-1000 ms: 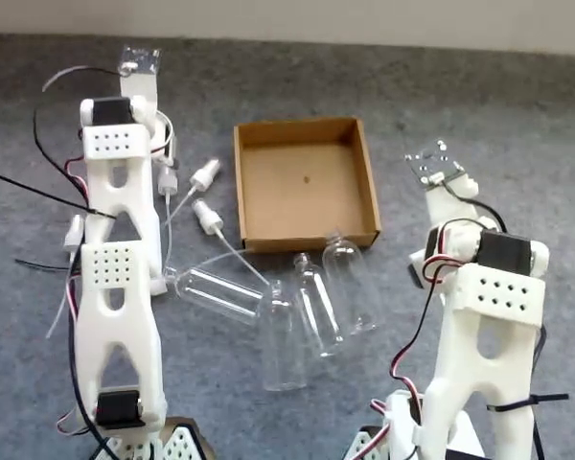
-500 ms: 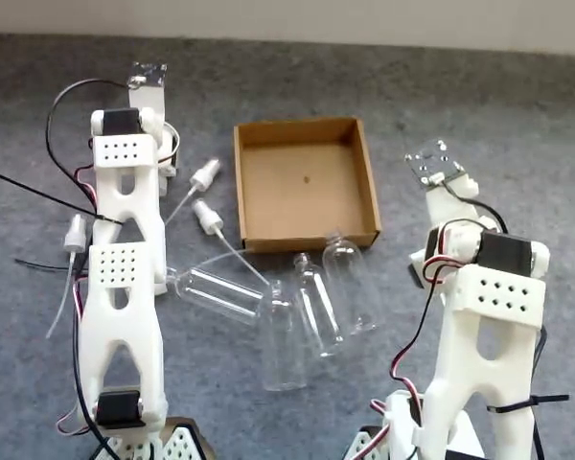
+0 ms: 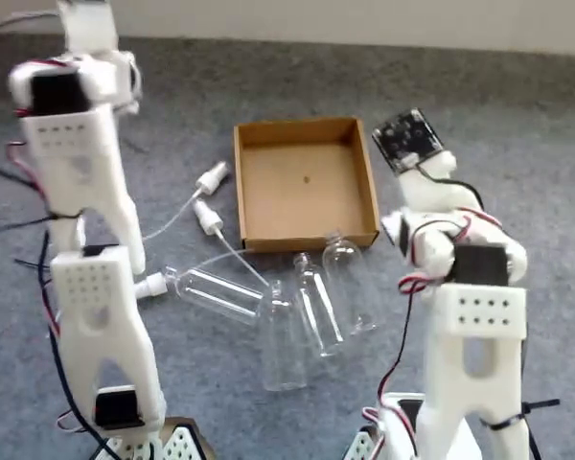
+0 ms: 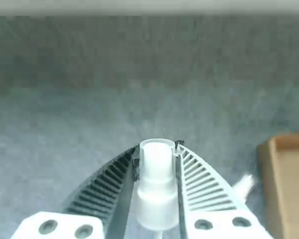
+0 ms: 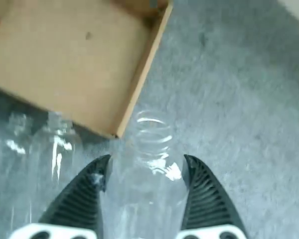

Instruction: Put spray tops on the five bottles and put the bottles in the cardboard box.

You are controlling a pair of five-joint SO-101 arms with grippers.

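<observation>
Table (image 3: pixel 517 125) with a grey, carpet-like cover, seen from above, carrying two white arms side by side. The left arm (image 3: pixel 81 182) stands raised along one edge of the table, and the right arm (image 3: pixel 470 316) stands opposite, its wrist above the near corner of the cardboard box (image 3: pixel 307 206). The box lies open-topped between the arms, its brown floor bare except for one small dark spot (image 3: pixel 307 178). Four clear bottles lie on their sides just in front of the box: one (image 3: pixel 211 292) is angled toward the left arm, and three (image 3: pixel 283 335) (image 3: pixel 318 302) (image 3: pixel 350 283) lie close together with their necks toward the box wall. The right tool (image 5: pixel 145 160) has its fingers closed on another clear bottle, held above the table near the box corner. The left tool (image 4: pixel 157 147) is clamped on a white spray top (image 4: pixel 156 184), held upright above the table, well apart from the bottles. Two loose spray tops (image 3: pixel 212 176) (image 3: pixel 207 217) with thin dip tubes lie just beside the box wall. Another white spray top (image 3: pixel 151 285) sits at the neck of the angled bottle; whether it is fitted cannot be told.
</observation>
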